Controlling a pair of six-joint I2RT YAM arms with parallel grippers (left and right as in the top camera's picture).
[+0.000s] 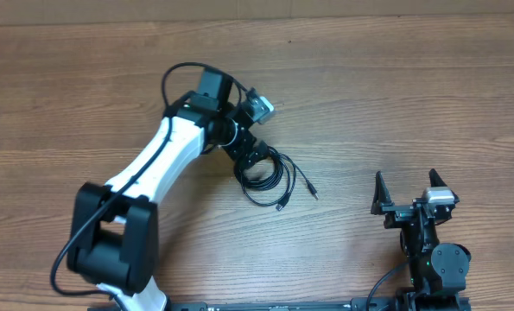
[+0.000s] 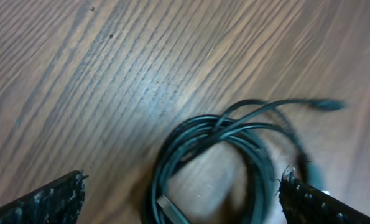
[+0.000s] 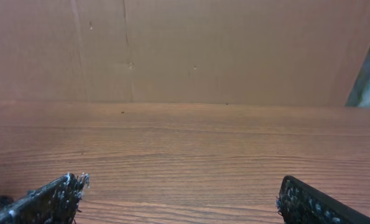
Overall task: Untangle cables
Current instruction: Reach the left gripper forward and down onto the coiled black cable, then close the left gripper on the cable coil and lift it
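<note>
The cables [image 1: 280, 179] lie as a small black coil at the table's middle, with two plug ends [image 1: 312, 191] trailing to the right. My left gripper [image 1: 251, 161] hangs open just above the coil's left part. In the left wrist view the coil [image 2: 166, 153] sits between my open fingers [image 2: 55, 200], untouched, with a silver connector [image 2: 170, 209] at the bottom and a blurred plug [image 2: 325, 104] at the upper right. My right gripper [image 1: 405, 178] stands open at the lower right, well away from the coil. In its wrist view, only bare wood shows between the right gripper's [image 3: 181, 183] fingers.
The wooden table [image 1: 395, 95] extends all around the coil. A brown cardboard wall [image 3: 185, 50] stands beyond the table's far edge in the right wrist view. The left arm's own thick black cable [image 1: 174, 82] loops above its wrist.
</note>
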